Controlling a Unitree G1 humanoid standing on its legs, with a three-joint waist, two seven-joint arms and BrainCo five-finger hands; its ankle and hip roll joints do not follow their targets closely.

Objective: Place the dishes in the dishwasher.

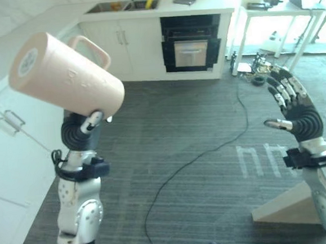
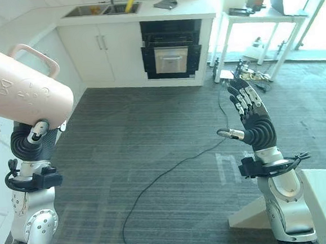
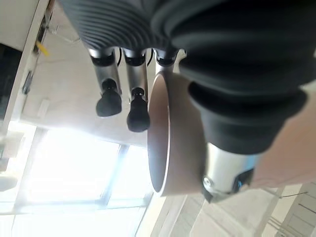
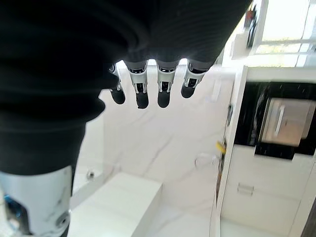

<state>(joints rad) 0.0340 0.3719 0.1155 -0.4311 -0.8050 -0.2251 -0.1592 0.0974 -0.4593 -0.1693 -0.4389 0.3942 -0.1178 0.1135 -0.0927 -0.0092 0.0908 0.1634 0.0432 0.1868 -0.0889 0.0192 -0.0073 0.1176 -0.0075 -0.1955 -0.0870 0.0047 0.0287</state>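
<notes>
Grey striped floor [image 1: 182, 154] ahead, white cabinets along far wall; left hand [image 1: 80, 128] raised, fingers curled round tilted pale pink plastic handled jug [image 1: 63, 76]; right hand [image 2: 252, 123] empty, fingers straight; could slip, grip low near rim.

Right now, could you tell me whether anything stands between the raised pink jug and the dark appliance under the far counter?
Nothing visible does. The left hand holds the pink jug up, tilted, and the grey floor runs open to the dark appliance. A black cable lies flat there. The right hand is open, off to the side.
</notes>
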